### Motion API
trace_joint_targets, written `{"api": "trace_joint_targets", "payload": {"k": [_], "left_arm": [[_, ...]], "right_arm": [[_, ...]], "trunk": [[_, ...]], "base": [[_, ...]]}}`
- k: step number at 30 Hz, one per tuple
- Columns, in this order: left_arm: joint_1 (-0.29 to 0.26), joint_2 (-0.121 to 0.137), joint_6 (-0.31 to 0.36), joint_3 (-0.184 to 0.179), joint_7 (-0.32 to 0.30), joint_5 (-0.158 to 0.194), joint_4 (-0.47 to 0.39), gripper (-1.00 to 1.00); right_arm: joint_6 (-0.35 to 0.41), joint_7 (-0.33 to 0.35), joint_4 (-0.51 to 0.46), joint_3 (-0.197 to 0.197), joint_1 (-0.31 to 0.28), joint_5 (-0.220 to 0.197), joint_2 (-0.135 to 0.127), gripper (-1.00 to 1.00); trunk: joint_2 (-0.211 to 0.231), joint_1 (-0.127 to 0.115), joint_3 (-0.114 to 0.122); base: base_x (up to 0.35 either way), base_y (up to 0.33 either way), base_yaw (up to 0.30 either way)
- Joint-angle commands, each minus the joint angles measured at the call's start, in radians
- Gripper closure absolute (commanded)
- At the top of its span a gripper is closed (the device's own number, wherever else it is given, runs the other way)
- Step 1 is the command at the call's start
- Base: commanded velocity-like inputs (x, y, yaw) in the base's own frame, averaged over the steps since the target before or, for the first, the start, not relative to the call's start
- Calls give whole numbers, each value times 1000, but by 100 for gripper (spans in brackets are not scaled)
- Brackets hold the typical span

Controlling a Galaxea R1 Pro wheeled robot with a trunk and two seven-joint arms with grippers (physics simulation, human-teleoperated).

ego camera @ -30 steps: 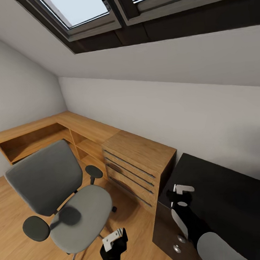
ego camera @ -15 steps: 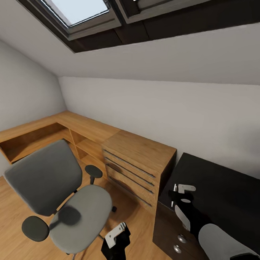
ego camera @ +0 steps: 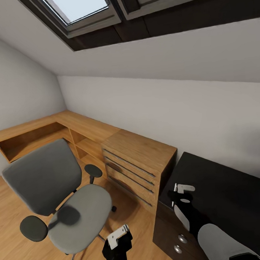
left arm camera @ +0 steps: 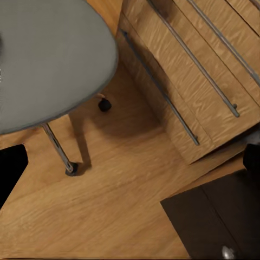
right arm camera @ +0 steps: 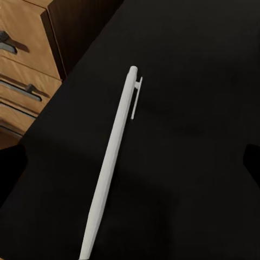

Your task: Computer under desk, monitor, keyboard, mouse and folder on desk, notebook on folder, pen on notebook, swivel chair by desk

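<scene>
The grey swivel chair (ego camera: 61,194) stands on the wooden floor in front of the wooden corner desk (ego camera: 76,127); its seat (left arm camera: 43,59) is bare. A white pen (right arm camera: 111,162) lies on the black cabinet top (ego camera: 225,193), straight under my right gripper (ego camera: 181,192). That gripper is open, its dark fingers (right arm camera: 252,157) spread to either side of the pen. My left gripper (ego camera: 118,239) hangs open over the floor by the chair's base (left arm camera: 67,168), holding nothing. Computer, monitor, keyboard, mouse, folder and notebook are out of view.
A wooden drawer unit (ego camera: 135,164) stands between the desk and the black cabinet, whose front has round knobs (ego camera: 182,238). A sloped white ceiling with skylights (ego camera: 85,6) hangs low over the desk. Open floor lies between the chair and the drawers (left arm camera: 119,184).
My left gripper has drifted a little to the right and lower. The head view has shifted slightly. The right gripper stays over the pen.
</scene>
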Motion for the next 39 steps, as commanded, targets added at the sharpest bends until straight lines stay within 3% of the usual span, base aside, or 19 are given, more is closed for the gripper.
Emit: {"api": "trace_joint_targets", "payload": {"k": [1,12,23,29,39], "left_arm": [[-1,0,6,0,4,7,-1,-100],[-1,1,58,21,4,8,-2,-100],[-1,1,163,46,1,8,-2,-100],[-1,2,183,82,0,8,-51,-100],[-1,8,185,86,1,8,-70,-100]], "right_arm": [[6,-9,-2,9,-1,-8,-1,-100],[13,-11,-4,10,-1,-10,1,-100],[14,-12,-4,9,-1,-10,1,-100],[27,-12,-4,9,-1,-10,0,-100],[56,-12,-5,8,-1,-10,1,-100]], "trunk": [[-8,4,-5],[-85,46,-39],[-162,88,-74],[-204,111,-92],[-274,150,-124]], "base": [[0,0,0],[0,0,0],[0,0,0],[0,0,0],[0,0,0]]}}
